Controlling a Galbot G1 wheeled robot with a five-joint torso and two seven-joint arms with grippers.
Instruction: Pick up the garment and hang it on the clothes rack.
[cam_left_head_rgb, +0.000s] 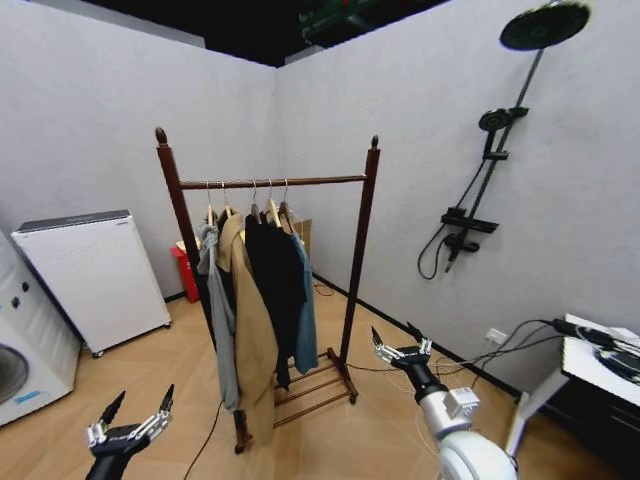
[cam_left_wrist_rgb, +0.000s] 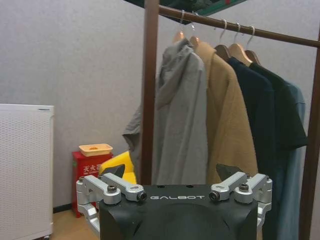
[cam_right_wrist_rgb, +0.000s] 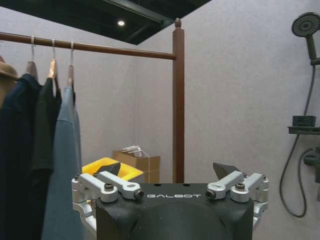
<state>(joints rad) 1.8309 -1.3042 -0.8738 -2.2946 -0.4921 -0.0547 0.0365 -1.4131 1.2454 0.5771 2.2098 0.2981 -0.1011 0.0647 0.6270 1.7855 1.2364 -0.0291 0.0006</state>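
Garment (cam_left_head_rgb: 305, 300) hangs rightmost on clothes rack (cam_left_head_rgb: 364, 230) rail, beside black jacket (cam_left_head_rgb: 274, 285). Left gripper (cam_left_head_rgb: 134, 417) low, near-left, fingers spread, empty. Right gripper (cam_left_head_rgb: 402, 345) near rack's right post, spread, empty.

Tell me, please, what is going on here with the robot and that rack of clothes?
Nothing is being handled right now. The left end effector and right end effector are both open, empty and held low in front of the clothes rack. The teal-blue garment already hangs on the rail, at the end of the row beside a black jacket.
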